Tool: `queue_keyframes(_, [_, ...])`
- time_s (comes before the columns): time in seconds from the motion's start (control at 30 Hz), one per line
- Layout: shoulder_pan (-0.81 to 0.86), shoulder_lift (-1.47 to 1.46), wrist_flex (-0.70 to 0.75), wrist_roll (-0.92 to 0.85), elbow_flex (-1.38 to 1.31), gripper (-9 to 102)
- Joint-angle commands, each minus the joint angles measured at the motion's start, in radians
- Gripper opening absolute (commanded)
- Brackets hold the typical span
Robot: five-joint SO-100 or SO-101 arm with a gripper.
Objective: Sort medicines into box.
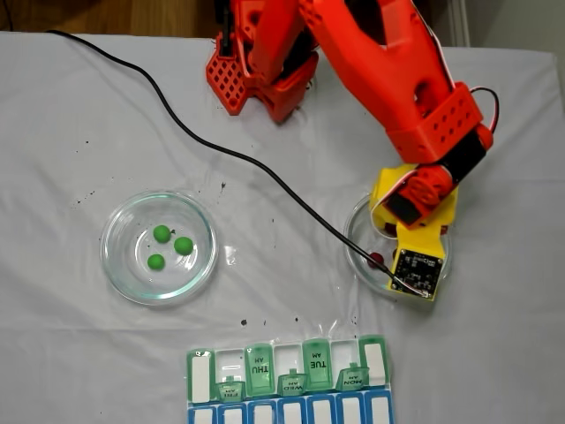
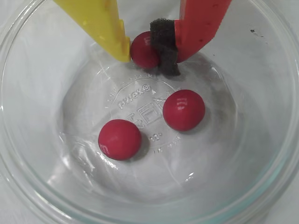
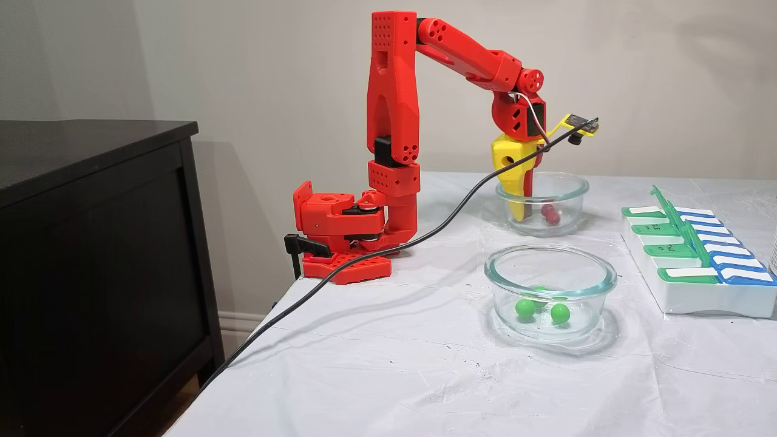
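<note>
Table: covered by a creased white cloth (image 3: 376, 370) with small dark specks; its near-left corner overhangs in a fixed view
Room: plain pale wall behind; a dark cabinet (image 3: 91, 243) stands just beside the table edge on the left of a fixed view
Arm: red arm (image 3: 394, 121) clamped at the table's rear edge, bent over and reaching down into the far dish
Cable: a black cable (image 1: 221, 146) trails across the cloth from the wrist camera and off the table edge
Far dish: round clear glass dish (image 2: 28, 154) holding three dark red balls
End effector: end effector (image 2: 147, 49) lowered inside the far dish, yellow finger (image 2: 100, 23) and red finger with a dark foam pad (image 2: 201, 23) set against either side of one red ball (image 2: 142, 51), clenched upon it
Loose red balls: two (image 2: 183, 109) (image 2: 119, 139) lie apart on the dish floor
Near dish: second glass dish (image 1: 119, 269) with three green balls (image 1: 161, 233), well apart from the arm
Box: pill organizer (image 1: 287, 367) at the table's front edge, several green lids raised, blue row beyond
Open room: bare cloth between the two dishes and the box
</note>
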Motion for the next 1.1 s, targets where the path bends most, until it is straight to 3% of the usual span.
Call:
queue_keyframes(0.0, [-0.015, 0.009, -0.009, -0.012, -0.032, 0])
queue_keyframes(0.5, [0.109, 0.221, 0.014, -0.083, -0.114, 0])
queue_keyframes(0.7, [0.206, 0.298, 0.173, -0.098, -0.279, 0])
queue_keyframes(1.07, [0.405, 0.034, 0.327, 0.221, -0.63, 0])
